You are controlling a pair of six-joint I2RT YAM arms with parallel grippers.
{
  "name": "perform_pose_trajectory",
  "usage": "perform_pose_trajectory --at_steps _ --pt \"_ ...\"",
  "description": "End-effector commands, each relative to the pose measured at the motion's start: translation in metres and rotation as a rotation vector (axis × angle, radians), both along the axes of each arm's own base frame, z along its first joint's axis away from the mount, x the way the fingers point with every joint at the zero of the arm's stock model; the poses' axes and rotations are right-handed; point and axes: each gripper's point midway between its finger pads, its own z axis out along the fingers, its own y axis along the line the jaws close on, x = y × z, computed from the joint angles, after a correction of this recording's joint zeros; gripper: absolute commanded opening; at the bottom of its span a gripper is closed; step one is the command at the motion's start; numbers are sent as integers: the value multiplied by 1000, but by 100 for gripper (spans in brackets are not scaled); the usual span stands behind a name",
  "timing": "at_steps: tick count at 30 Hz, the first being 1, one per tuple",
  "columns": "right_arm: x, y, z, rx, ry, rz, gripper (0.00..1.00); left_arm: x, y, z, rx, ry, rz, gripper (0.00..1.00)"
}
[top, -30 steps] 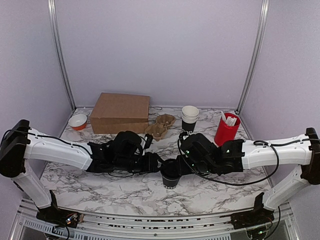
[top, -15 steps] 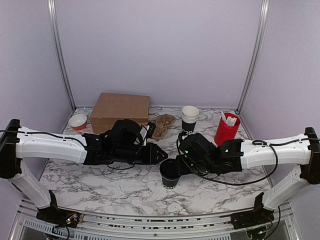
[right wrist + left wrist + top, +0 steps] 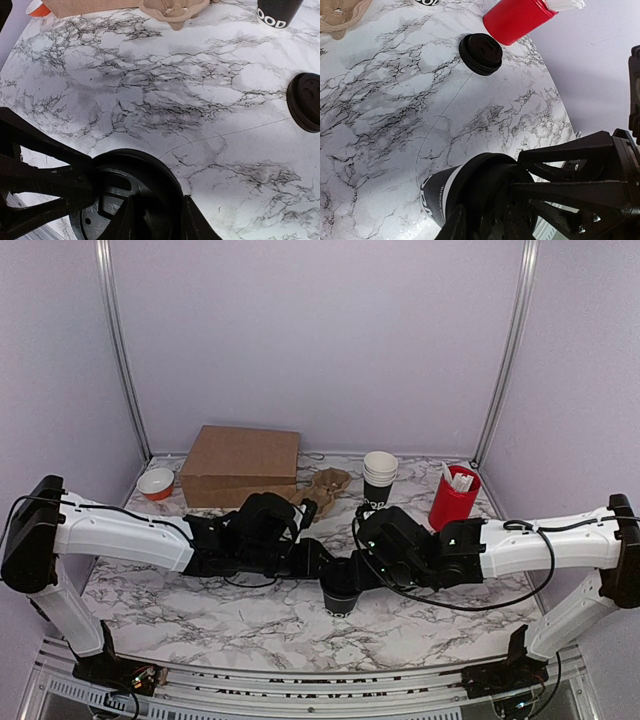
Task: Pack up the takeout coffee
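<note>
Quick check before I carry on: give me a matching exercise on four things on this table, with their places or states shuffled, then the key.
Things:
1. black lid
2. red tub
3. cardboard box
4. single black cup

Places or states:
A. upright, at the near middle of the table
B. back left, brown
C. lying flat on the marble
D. back right, white things sticking out of the top

Pairs: 1-C, 2-D, 3-B, 4-A
</note>
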Motion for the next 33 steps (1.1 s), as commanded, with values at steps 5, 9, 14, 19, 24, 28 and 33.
perform_pose_trajectory --at_steps 5,9,14,19,24,28,33 --pt "-16 -7 -34 -118 90 41 31 -11 18 -47 160 45 5 27" --pt "-19 -9 -45 -143 112 46 33 -12 21 -59 216 46 9 27" --pt "-29 -13 -63 -145 166 56 34 -16 25 -71 249 56 10 27" --pt "-40 -11 -64 -142 184 72 34 -21 27 -80 271 72 3 27" --pt "-38 -7 -46 -119 149 62 34 -23 24 -73 262 52 -5 27" --pt "-32 -4 -25 -60 108 44 36 -18 16 -47 232 0 -21 29" --pt "-25 2 -2 15 61 24 39 -6 5 -16 226 -78 -29 33"
